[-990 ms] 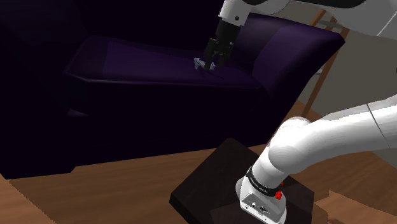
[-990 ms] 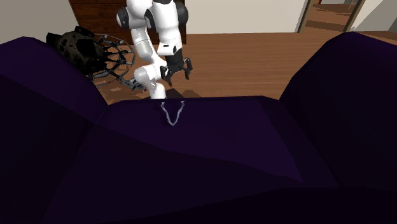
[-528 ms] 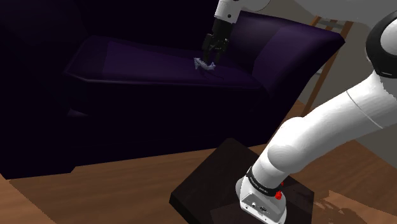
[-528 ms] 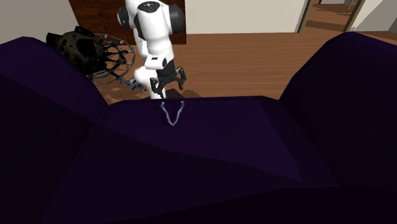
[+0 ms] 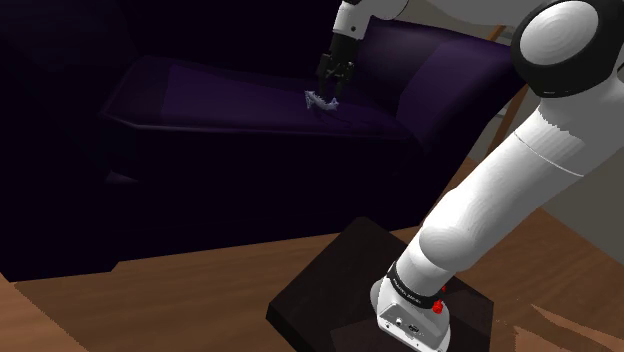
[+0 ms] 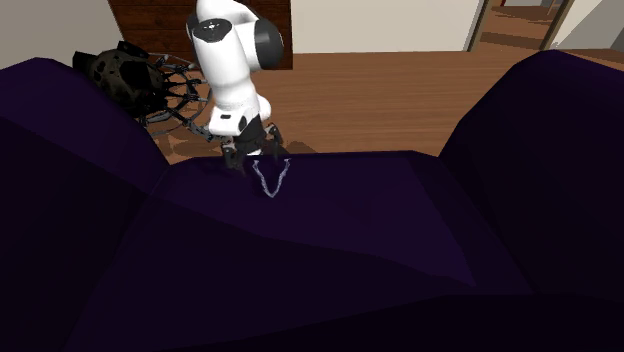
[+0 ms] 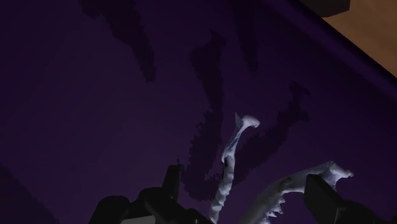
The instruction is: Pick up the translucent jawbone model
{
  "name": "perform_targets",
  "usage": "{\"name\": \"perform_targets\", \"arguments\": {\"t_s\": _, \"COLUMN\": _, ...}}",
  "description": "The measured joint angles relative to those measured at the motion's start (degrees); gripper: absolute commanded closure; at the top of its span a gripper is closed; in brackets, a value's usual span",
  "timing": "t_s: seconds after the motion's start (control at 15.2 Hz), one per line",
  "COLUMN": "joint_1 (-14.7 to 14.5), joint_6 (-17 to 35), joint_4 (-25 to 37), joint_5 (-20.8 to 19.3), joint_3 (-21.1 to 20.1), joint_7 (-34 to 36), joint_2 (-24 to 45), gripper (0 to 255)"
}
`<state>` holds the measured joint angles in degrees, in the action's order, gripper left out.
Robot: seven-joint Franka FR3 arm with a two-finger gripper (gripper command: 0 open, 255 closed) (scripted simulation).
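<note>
Since a second ago the arm (image 5: 500, 190) has folded over and brought its gripper (image 6: 256, 160) down to the jawbone model (image 6: 268, 181), which has not shifted.
The dark purple sofa (image 5: 220, 95) holds the model on its seat cushion, near the front edge (the second exterior view looks over the backrest). The shoulder view gives the black stand (image 5: 330, 290) and the arm's whole reach, yet the model there is a pale fleck under the hand. The second exterior view lays out its V: long axis front to back across the seat, tip towards the backrest, branches opening towards the robot. The wrist view adds teeth along one branch and the black fingers (image 7: 170, 184) standing wide apart astride the model, closed on nothing.
</note>
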<state>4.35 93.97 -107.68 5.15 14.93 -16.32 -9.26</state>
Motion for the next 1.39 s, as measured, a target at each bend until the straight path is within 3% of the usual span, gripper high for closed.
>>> {"name": "perform_targets", "arguments": {"t_s": 0.33, "joint_1": 0.1, "joint_6": 3.6, "joint_4": -3.5, "joint_5": 0.1, "joint_3": 0.1, "joint_7": -0.5, "joint_2": 0.2, "gripper": 0}}
{"name": "perform_targets", "arguments": {"t_s": 0.4, "joint_1": 0.1, "joint_6": 3.9, "joint_4": -3.8, "joint_5": 0.1, "joint_3": 0.1, "joint_7": -0.5, "joint_2": 0.2, "gripper": 255}}
{"name": "perform_targets", "arguments": {"t_s": 1.06, "joint_1": 0.1, "joint_6": 4.3, "joint_4": -4.1, "joint_5": 0.1, "joint_3": 0.1, "joint_7": -0.6, "joint_2": 0.2, "gripper": 255}}
{"name": "perform_targets", "arguments": {"t_s": 1.39, "joint_1": 0.0, "joint_6": 1.4, "joint_4": -1.1, "joint_5": 0.1, "joint_3": 0.1, "joint_7": -0.2, "joint_2": 0.3, "gripper": 255}}
